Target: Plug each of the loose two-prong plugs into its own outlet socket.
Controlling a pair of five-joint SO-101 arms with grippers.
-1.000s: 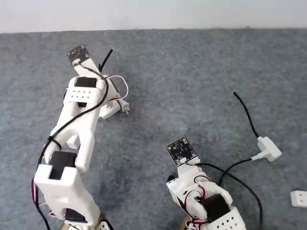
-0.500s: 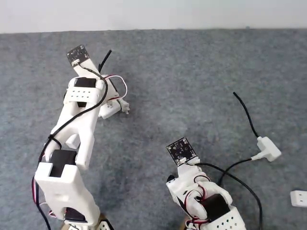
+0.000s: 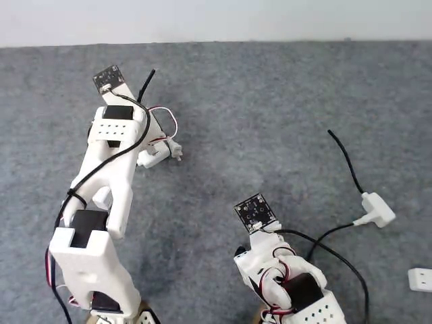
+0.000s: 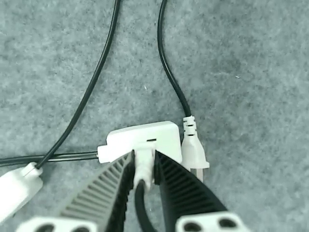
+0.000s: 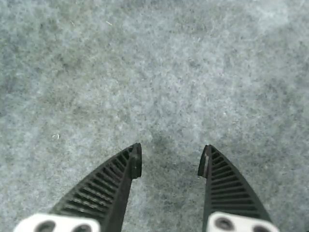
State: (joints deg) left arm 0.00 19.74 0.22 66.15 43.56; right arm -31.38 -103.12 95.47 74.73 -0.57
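Left gripper [image 4: 144,158] clamped, right gripper [image 5: 171,160] spread wide

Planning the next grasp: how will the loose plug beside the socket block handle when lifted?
The loose plug looks small and moulded, so it is probably light and stiff. Its black cord curves across the carpet, so it is likely floppy and may tug.

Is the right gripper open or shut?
Open. The right gripper has its jaws standing well apart above the grey carpet, nothing between them.
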